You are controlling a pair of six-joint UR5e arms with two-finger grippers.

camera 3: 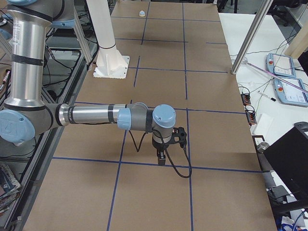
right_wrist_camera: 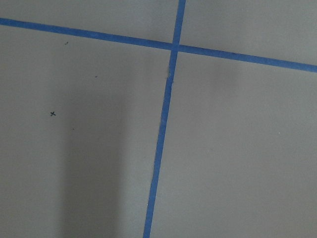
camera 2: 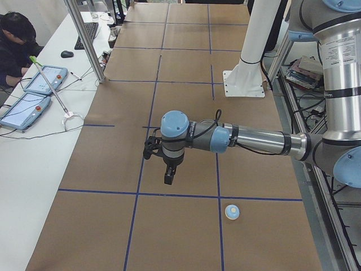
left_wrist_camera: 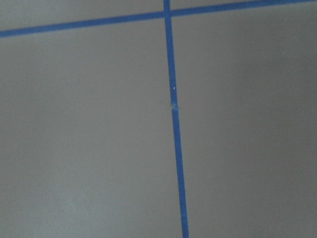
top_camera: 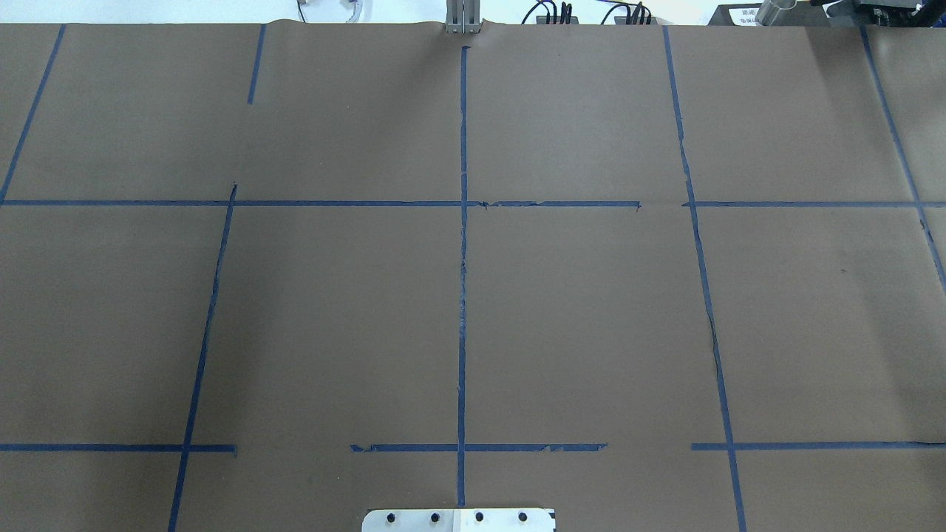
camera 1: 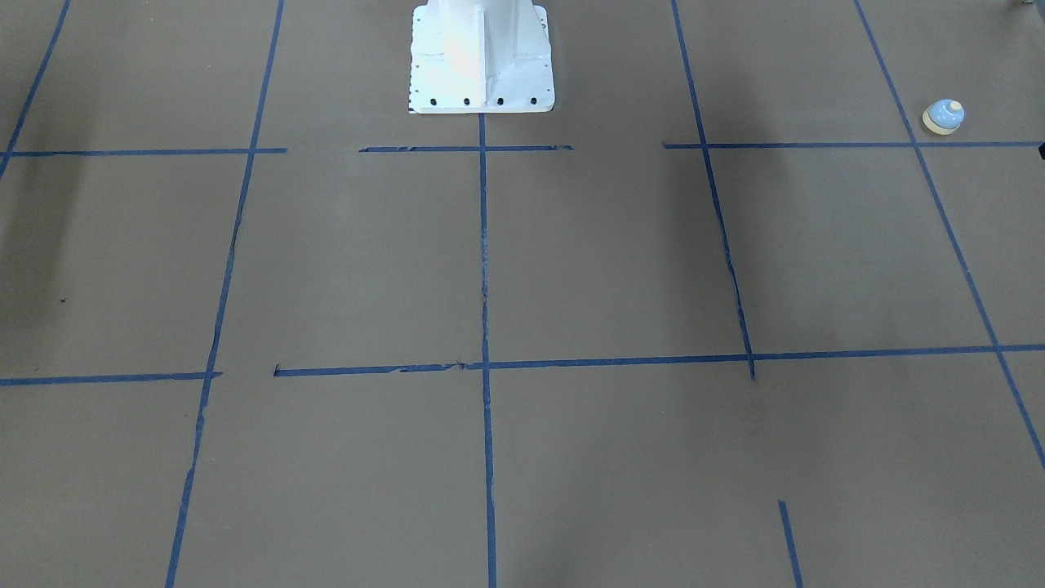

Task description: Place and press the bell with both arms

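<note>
The bell (camera 1: 944,116) is set on the table (camera 1: 620,261), upright on its cream base. Its button is turned straight up, so its axis is vertical; being round, it points no way sideways. In the view from the table's left end, the bell (camera 2: 232,212) is seen apart from the left jaws. It lies lower than they do, nearer the robot's side and nearer that end of the table. A blue tape line (camera 2: 180,195) is crossed on the way from the jaws to the bell. From the right jaws the bell (camera 3: 142,13) is well apart, at the far end of the table.

The left arm (camera 2: 259,141) is stretched out level over the table, with its jaws hung downward above the surface and not touching it. The right arm (camera 3: 91,115) is held in the same way at the other end. Both sets of jaws are shown only in the side views, and both are open.

The table is covered with brown paper, and a grid of squares is marked on it in blue tape. Only paper and tape are seen by the two wrist cameras, apart from a small pen cross (right_wrist_camera: 53,114) under the right one.

A white pedestal (camera 1: 482,57) is bolted at the robot's edge of the table. Beyond the far edge, a white bench (camera 2: 34,158) is seen with two control tablets (camera 2: 45,79), a keyboard (camera 2: 90,34) and a seated person (camera 2: 14,39). A metal post (camera 2: 84,39) is stood at the table's edge.
</note>
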